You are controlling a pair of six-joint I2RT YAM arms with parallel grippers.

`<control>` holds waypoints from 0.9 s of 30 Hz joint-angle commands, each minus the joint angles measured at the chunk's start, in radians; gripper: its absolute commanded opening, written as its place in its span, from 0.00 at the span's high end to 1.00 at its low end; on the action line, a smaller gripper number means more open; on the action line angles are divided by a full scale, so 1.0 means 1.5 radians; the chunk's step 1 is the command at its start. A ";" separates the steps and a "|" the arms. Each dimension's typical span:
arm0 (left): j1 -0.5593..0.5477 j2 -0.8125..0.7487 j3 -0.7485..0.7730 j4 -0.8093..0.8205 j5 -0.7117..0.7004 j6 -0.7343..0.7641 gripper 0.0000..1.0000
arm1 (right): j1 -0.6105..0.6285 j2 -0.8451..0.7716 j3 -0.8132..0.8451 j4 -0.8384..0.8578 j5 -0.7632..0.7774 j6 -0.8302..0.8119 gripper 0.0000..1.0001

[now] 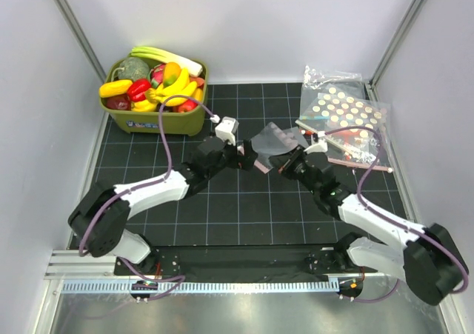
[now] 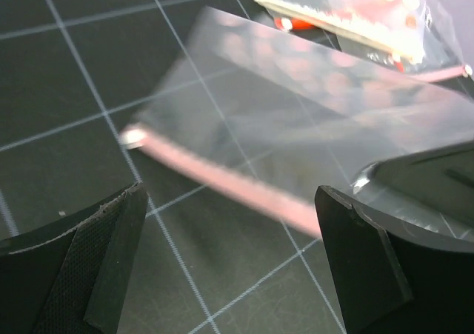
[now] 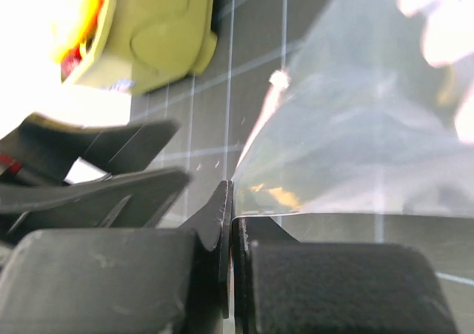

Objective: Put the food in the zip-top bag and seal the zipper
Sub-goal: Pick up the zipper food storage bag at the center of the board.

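From the top camera, the zip-top bag (image 1: pixel 275 140) sits at the middle of the dark gridded counter (image 1: pixel 244 223), between the two arms and tilted up off the surface. It is small, clear and crinkly, with a pinkish-red zipper (image 1: pixel 261 164) along its near-left edge. The left gripper (image 1: pixel 248 158) is just beside that edge, and the right gripper (image 1: pixel 285 164) meets the bag from the other side. The food is well apart at the far left, heaped in a green basket (image 1: pixel 159 123), with a yellow banana bunch (image 1: pixel 176 88) on top. Larger dotted bags (image 1: pixel 344 115) lie at the far right.

In the left wrist view, the left gripper (image 2: pixel 229 201) has its jaws spread wide and nothing between them. Beyond them the bag (image 2: pixel 296 104) is blurred and glassy, and the zipper (image 2: pixel 222 182) runs across it as a diagonal pink band.

In the right wrist view, the right gripper (image 3: pixel 231 193) has its jaws clenched together, pinching a lower corner of the bag (image 3: pixel 355 119). The film rises from the jaws, see-through and streaked with glare. The basket (image 3: pixel 155 38) shows behind, at the upper left.
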State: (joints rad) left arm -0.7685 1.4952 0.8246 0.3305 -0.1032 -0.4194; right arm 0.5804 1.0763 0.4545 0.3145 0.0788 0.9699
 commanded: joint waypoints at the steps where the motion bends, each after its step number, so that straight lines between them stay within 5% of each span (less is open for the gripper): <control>1: 0.000 -0.047 -0.037 0.036 -0.073 0.025 0.00 | -0.001 -0.071 0.027 -0.135 0.124 -0.089 0.99; 7: 0.001 -0.138 -0.077 0.027 -0.116 -0.021 0.00 | 0.000 -0.132 0.104 -0.263 0.152 -0.122 0.99; 13: 0.001 -0.244 -0.089 0.010 -0.017 0.034 0.00 | -0.001 -0.119 0.236 -0.370 0.225 -0.124 0.99; 27: -0.040 -0.235 -0.105 0.079 0.066 0.219 0.00 | 0.000 -0.053 0.434 -0.621 0.084 -0.046 0.99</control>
State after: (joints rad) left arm -0.8124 1.1404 0.6880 0.3389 -0.0422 -0.2081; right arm 0.5800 0.9936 1.0424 -0.5190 0.2710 0.8898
